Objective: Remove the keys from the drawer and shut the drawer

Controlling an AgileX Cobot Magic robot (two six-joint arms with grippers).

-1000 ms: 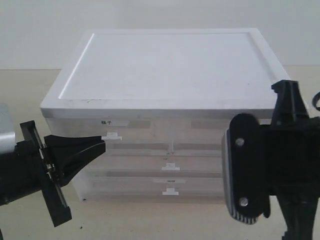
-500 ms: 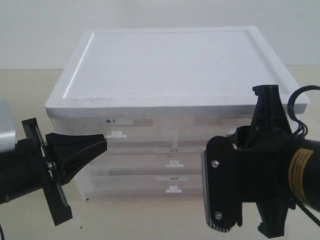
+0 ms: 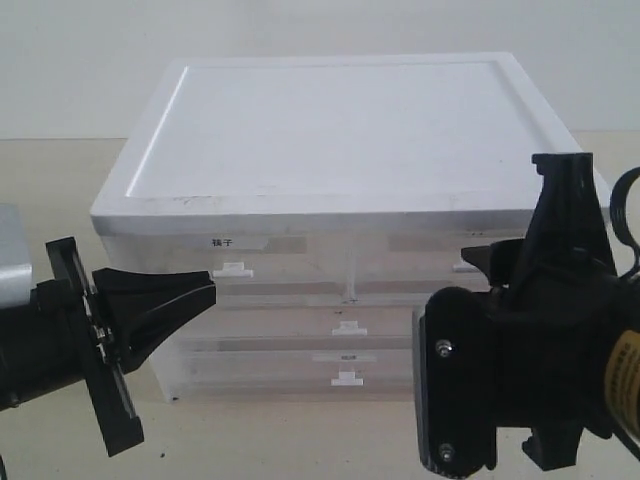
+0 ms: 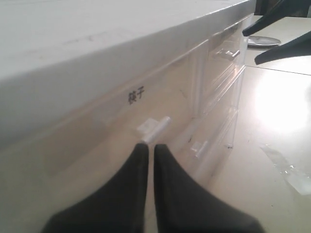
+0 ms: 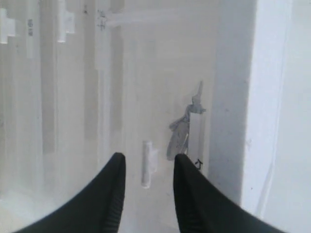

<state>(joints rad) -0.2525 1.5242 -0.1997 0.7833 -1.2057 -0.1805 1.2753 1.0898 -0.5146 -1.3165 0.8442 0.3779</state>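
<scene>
Straddling the drawer's [image 5: 146, 97] tab [image 5: 148, 171], right gripper [image 5: 148, 156] stands spread — left gripper [image 4: 147, 145] pressed together near a black-lettered label [image 4: 136, 95].

White-topped cabinet [image 3: 330, 130], clear drawers [image 3: 290, 330] with white handles [image 3: 232, 270]; one label [image 3: 222, 243] bears black characters. Silver-grey keys [image 5: 182, 133] show through the clear drawer [image 5: 160, 97]. Left claw [image 3: 205, 289] and right claw [image 5: 148, 156] black; counter [image 3: 60, 170] beige.

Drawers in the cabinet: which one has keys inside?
The top-right half-width drawer: keys show through its clear front near its white handle, facing the right gripper. The top-left drawer next to it bears bold black characters instead.
</scene>
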